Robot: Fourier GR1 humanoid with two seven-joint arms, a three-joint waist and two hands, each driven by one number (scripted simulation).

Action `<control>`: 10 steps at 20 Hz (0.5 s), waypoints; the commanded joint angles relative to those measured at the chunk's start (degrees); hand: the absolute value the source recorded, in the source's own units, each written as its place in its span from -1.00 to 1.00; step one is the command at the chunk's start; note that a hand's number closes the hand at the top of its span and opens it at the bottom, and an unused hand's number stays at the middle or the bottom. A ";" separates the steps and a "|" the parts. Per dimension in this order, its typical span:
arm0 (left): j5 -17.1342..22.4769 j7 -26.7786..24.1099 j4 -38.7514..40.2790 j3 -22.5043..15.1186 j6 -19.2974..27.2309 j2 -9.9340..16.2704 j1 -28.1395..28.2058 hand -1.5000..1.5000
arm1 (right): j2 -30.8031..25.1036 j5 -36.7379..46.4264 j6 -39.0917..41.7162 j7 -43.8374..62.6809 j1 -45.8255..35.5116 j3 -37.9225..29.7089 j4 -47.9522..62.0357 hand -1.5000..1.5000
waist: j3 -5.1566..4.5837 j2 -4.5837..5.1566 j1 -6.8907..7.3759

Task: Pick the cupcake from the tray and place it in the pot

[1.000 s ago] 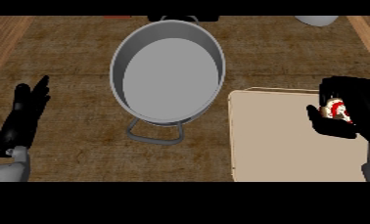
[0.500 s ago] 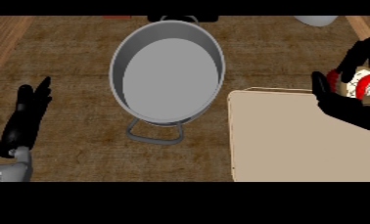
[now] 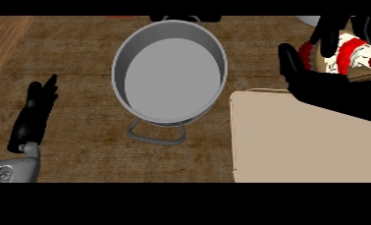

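At the right edge of the head view, the right hand (image 3: 322, 84) is lifted above the far corner of the tray (image 3: 290, 140), its dark fingers and thumb curled round the cupcake (image 3: 340, 57), of which only bands of red and white show between them. Held this way, the cupcake is clear of the tray's surface and partly hidden, so its exact tilt cannot be told; the raised carry looks meant to take it over the pot's rim rather than drag it along. The pot (image 3: 170, 71) stands to the left of that hand, well apart from it, a grey round vessel with nothing inside, one loop handle (image 3: 156, 133) pointing toward the robot and another just visible at the far side. Its near right side lies just beside the tray's corner, so the crossing seems short and mostly sideways. I judge the pick done and the carry under way, with the release over the open pot not yet made. Near the left edge, the left hand (image 3: 33, 113) rests low with its fingers straight and pointing up, holding nothing, well away from the pot and out of the path. Underneath everything runs a brown, wood-grained counter (image 3: 72, 47); the tray is a plain beige slab with a thin raised lip. Dark shapes and a pale curved object at the far edge are too cut off to identify.
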 commanded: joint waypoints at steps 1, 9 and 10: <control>0.58 1.81 -4.36 -0.11 -1.39 0.33 3.27 0.00 | 5.19 0.91 2.06 7.48 -9.95 4.90 6.75 1.00 | 0.02 -0.04 0.83; -0.23 1.86 -2.54 0.08 -1.09 -0.55 0.59 0.00 | 13.45 4.07 -3.29 4.69 -15.92 6.68 24.18 1.00 | 0.08 0.22 0.23; 1.50 -0.17 1.95 2.72 -2.29 1.27 -2.51 0.00 | 15.81 5.49 -2.91 7.89 -20.04 8.37 27.42 1.00 | 0.03 0.30 0.22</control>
